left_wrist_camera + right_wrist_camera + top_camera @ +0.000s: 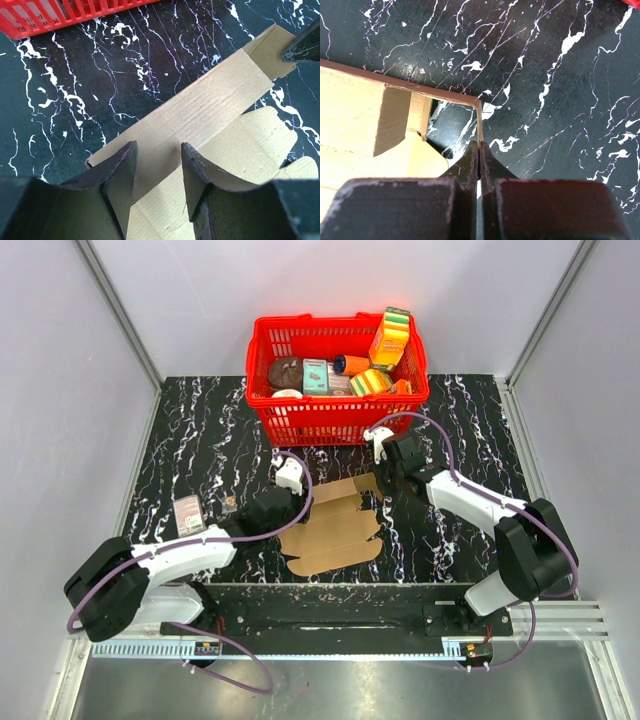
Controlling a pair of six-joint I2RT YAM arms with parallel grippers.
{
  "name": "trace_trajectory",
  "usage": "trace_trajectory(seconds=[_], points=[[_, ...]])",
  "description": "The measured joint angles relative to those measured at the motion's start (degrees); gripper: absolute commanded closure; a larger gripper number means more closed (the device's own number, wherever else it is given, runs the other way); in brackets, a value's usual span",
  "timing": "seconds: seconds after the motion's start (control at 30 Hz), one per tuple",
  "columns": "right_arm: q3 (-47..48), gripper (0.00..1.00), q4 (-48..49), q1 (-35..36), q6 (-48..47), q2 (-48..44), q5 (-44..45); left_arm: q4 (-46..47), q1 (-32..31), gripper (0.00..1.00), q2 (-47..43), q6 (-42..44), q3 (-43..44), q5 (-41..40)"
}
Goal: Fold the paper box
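Near edge: L gripper sits low over the paper box. Jaws part-spread, straddling the long panel that rises from the sheet. No pinch visible; pads look clear of the cardboard.

Box is mid-table, between the two arms. Mostly flat: scalloped flaps splayed toward the near edge, one long panel lifted on the far side.

Further out: R gripper at the box's far-right corner, jaws pressed together on the thin edge of the end flap, i.e. pinching it.

Beyond: red basket w/ printed packs, near the box; contact can't be told.

Step (judgement): early, standing up the first side wall. Most folds not yet made.

Next move prob. needs: R keeps its hold on the flap while L closes on or pushes the panel along its crease. Thin board, so go gently or the sheet slides on the smooth top.
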Motion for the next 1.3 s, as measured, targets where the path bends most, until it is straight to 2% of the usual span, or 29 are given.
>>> trace_trajectory(seconds=[0.57,0.67,0.77,0.8,0.9,0.93,1.1,1.3], points=[[0.00,1.00,0.17,-0.02,-0.15,0.00,0.00,-7.58,-0.02,0.51,-2.78,2.34,5.05,0.26],[0.00,1.00,0.20,-0.02,-0.15,0.00,0.02,-8.66,-0.20,0.55,-5.14,2.40,5.05,1.16],[-0.02,1.00,0.20,-0.02,-0.13,0.00,0.00,-9.60,-1.33,0.67,-7.34,2.32,5.05,2.73],[-0.02,1.00,0.20,-0.02,-0.13,0.00,0.02,-9.51,-2.19,0.75,-7.96,2.27,5.05,3.56],[-0.02,1.00,0.20,0.00,-0.13,0.00,-0.09,-7.74,-6.54,0.91,-8.61,2.27,4.72,7.43],[-0.02,1.00,0.22,-0.02,-0.13,0.00,-0.20,-5.68,-7.87,1.00,-8.52,2.27,3.93,9.29],[-0.17,1.00,0.39,-0.02,0.02,0.00,-1.09,6.10,-10.08,1.00,-4.26,1.81,-2.47,16.65],[-0.35,1.00,0.39,-0.02,0.33,0.00,-1.60,17.07,-11.10,1.00,8.87,2.58,-3.85,19.80]])
